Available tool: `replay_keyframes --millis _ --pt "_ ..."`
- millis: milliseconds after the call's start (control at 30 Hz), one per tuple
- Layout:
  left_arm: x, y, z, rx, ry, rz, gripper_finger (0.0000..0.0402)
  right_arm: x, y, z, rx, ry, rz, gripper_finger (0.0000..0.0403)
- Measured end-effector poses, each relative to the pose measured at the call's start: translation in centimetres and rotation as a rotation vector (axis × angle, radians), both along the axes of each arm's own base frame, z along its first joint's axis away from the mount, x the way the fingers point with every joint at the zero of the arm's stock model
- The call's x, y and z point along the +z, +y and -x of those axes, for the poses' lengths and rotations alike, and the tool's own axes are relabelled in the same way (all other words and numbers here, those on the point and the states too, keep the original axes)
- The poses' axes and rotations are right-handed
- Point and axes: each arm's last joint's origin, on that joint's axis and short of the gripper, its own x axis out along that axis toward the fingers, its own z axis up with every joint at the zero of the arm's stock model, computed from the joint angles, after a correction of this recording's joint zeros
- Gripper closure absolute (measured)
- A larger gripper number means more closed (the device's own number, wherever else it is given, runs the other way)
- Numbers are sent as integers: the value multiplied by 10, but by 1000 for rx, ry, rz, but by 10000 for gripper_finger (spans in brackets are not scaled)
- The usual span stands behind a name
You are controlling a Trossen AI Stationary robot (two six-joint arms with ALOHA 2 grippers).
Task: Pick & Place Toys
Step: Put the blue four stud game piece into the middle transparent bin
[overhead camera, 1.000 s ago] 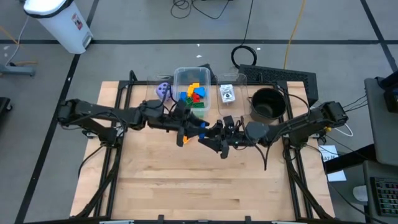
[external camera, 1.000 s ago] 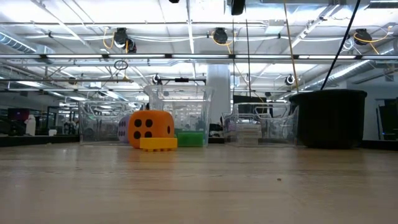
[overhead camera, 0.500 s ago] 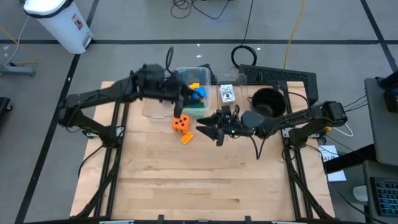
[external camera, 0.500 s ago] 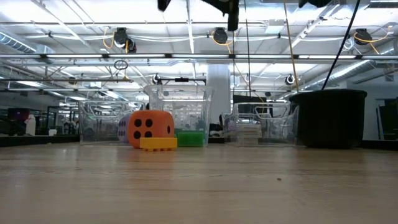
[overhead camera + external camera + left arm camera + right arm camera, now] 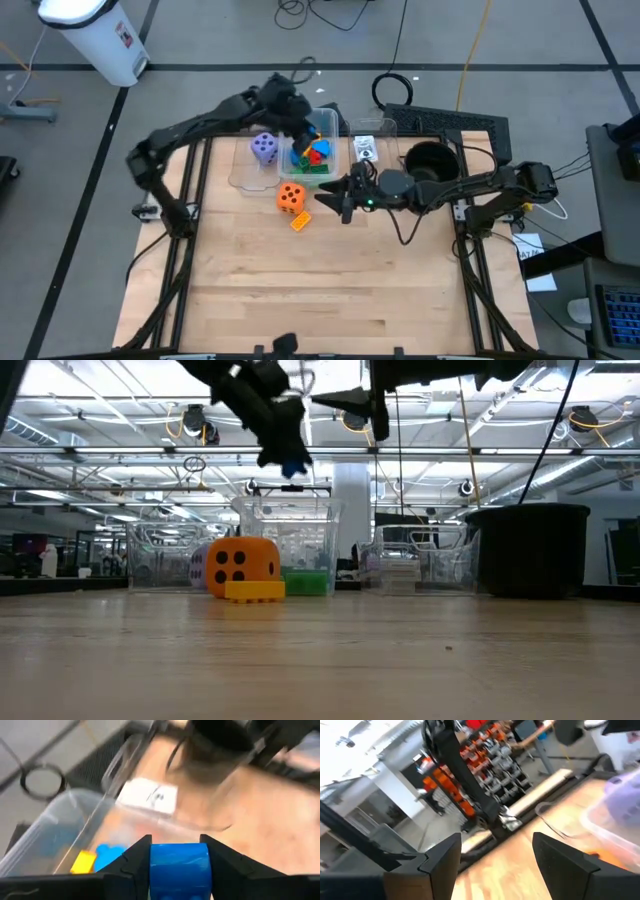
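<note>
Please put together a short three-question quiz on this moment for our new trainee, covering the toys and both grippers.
1. True or false: the left gripper is empty.
2. Which toy lies on the table touching the orange die?
A. a green block
B. a yellow block
C. a white card
3. Fill in: the purple die sits inside a clear ____.

Key
1. False: the left gripper is shut on a blue block, above the clear tub that holds the blocks.
2. B: the yellow block lies against the orange die; the right gripper hovers open beside them.
3. tray.
</note>
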Motion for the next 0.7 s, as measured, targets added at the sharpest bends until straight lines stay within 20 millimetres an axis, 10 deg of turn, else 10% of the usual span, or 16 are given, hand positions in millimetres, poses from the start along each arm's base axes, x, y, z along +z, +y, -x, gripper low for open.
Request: replay_keyframes --millis 333,700 --pt "-51 52 -43 -6 356 35 262 -29 -4 5 -9 310 8 170" --pt "-104 61 -72 -24 523 141 249 -53 -3 19 32 616 40 171"
